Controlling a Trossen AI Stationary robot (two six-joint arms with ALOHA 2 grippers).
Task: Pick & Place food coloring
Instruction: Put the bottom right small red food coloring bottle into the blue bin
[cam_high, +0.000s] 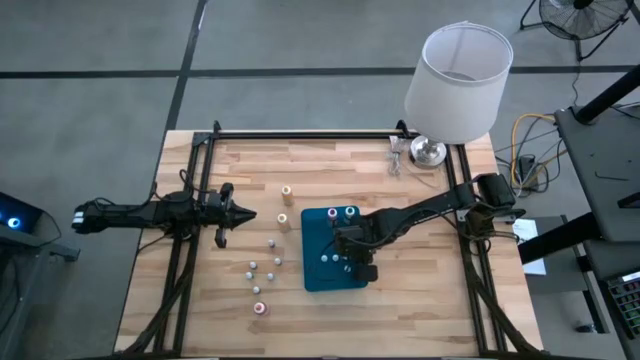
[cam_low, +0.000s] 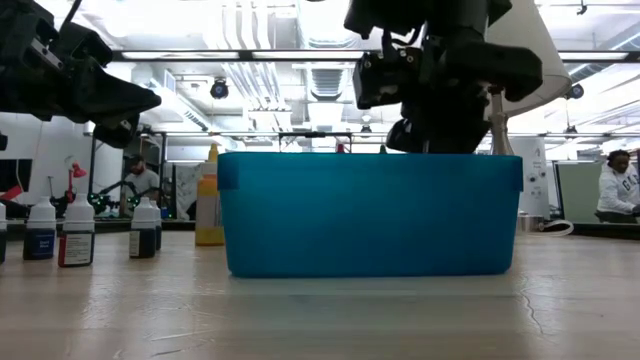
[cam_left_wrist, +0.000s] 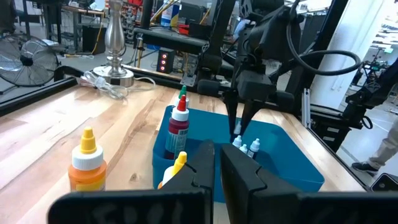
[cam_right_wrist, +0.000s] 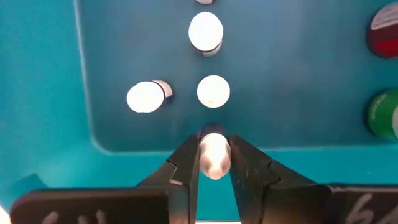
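Observation:
The food coloring bottles are split between the table and the teal tray. Several small whitish ones and two orange-topped ones stand on their bases on the wood, left of the tray. Four other small white-capped bottles and taller ones with red and green tops stand on the tray's floor. My right gripper reaches down into the tray, shut on one small bottle. My left gripper waits shut at the table's left, above the wood. My right gripper pinches the small bottle's white top between its two fingers. The fingers come from above, pointing steeply down. The bottle stands upright between them, inside the tray beside its right wall; whether its base is on the tray's floor I cannot tell.
A lamp with a white shade and metal foot stands at the table's far right corner. Black frame rails run along the table's left and right sides. Bare wood lies right of the tray.

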